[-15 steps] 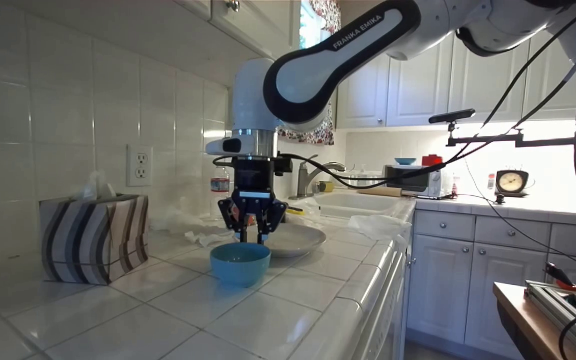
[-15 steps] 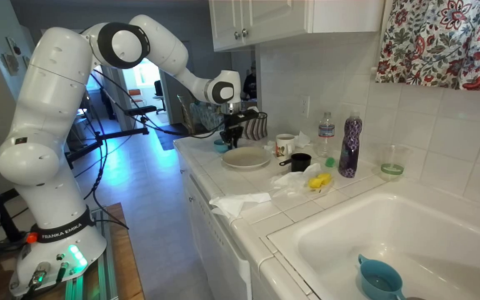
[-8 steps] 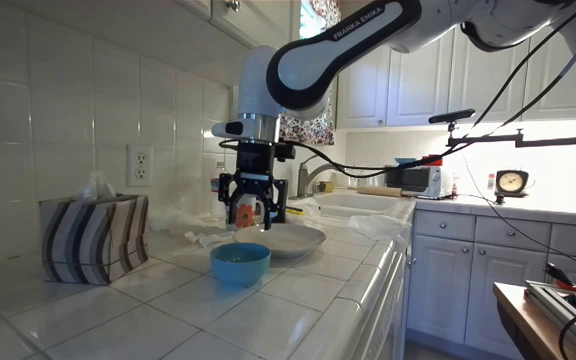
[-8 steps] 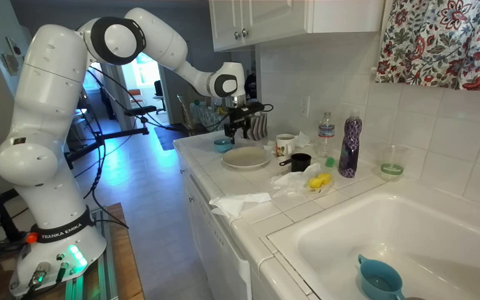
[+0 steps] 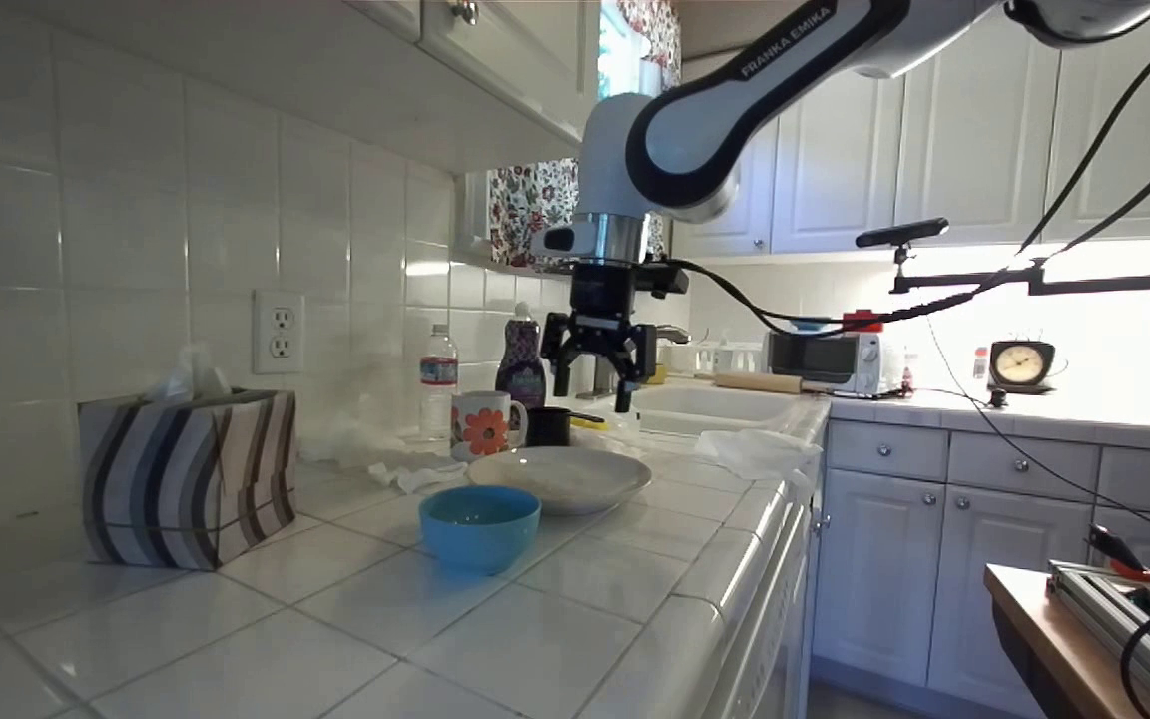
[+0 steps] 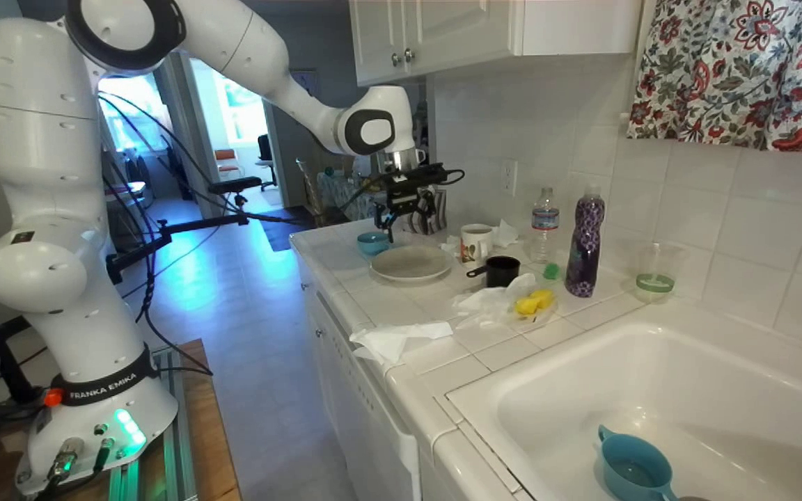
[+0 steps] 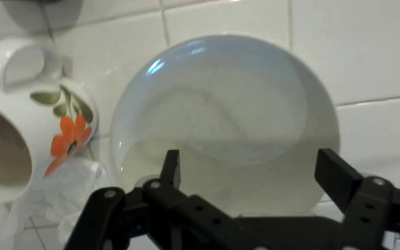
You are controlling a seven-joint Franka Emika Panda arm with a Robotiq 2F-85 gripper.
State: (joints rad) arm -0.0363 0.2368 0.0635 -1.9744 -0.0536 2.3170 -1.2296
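A black pincer (image 5: 592, 391) is hanging in the air before me, pointing down over a white-tiled desk (image 5: 335, 639). Its two fingers (image 7: 333, 170) are standing wide apart, gripping nothing and touching nothing. Beneath them, in the wrist view, a pale round plate (image 7: 217, 114) is lying flat on the desk. A blue bowl (image 5: 480, 534) is sitting upright just beside the plate, on the side away from the sink (image 6: 481, 407); I cannot tell whether bowl and plate are touching. To the plate's left in the wrist view, a mug (image 5: 483, 429) with an orange flower is standing upright, and what looks like crumpled tissue (image 5: 419, 469) is lying near it. A black cup (image 6: 503, 273) is standing past the mug, towards the sink.

As I am judging it, the step in hand is an empty hover, with no grasp under way. Taking hold of the plate or the bowl from here would be calling for lowering and lining up the fingers first, while keeping clear of the mug.
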